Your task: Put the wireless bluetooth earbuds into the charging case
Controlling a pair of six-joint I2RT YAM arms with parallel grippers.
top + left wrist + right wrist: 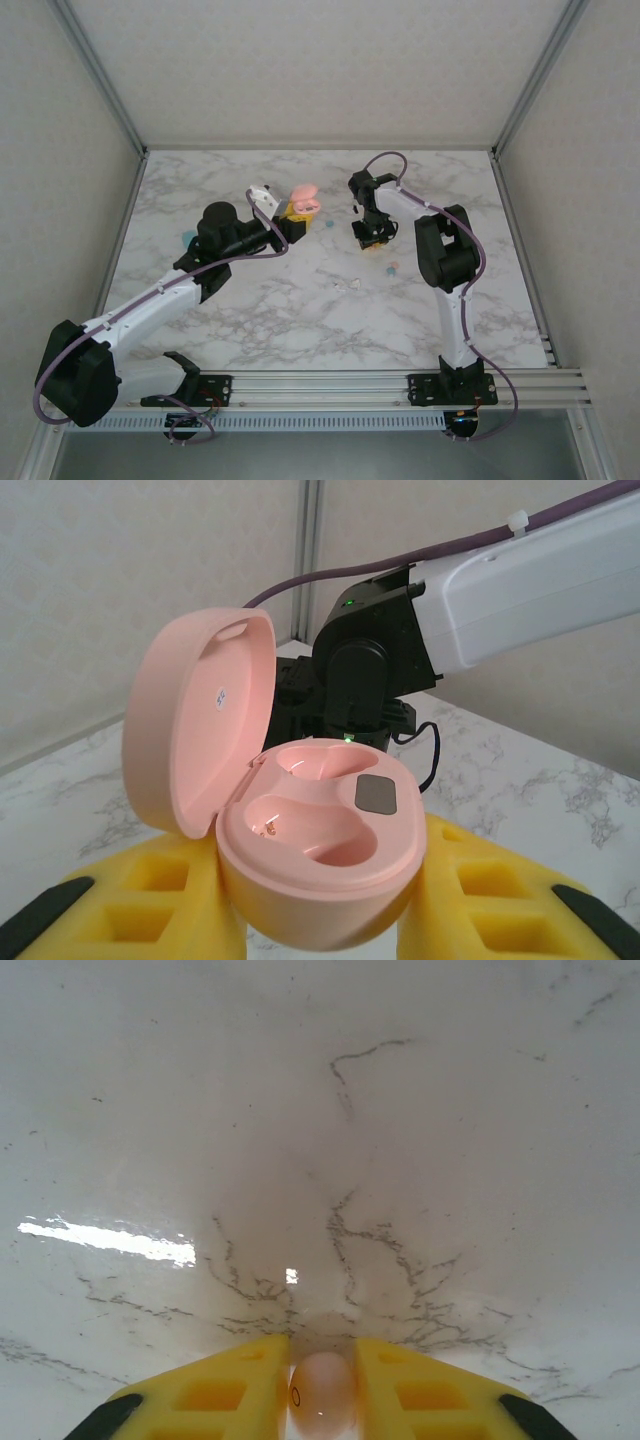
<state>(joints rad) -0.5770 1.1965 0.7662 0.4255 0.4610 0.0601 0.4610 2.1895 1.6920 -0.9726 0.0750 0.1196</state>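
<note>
While our left gripper [320, 925] clamps the smooth, pebble-shaped pink plastic charging case [310, 830] between yellow foam pads [150, 910], hinged lid [195, 720] raised, our right gripper [321, 1380] pinches a glossy rounded pink earbud [322, 1402] over the veined white marble tabletop [400, 1110].

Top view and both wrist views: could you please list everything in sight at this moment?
charging case: one, pink, lid open and both sockets empty, held in the left claw
held earbud: one, pink, pinched in the right claw, close to the table
loose earbuds: a few, white, teal and pinkish specks, scattered on the table
table: one, white marble, walled on three sides
left claw: one, yellow fingers, closed on the case
right claw: one, yellow fingers, closed on the earbud
</note>
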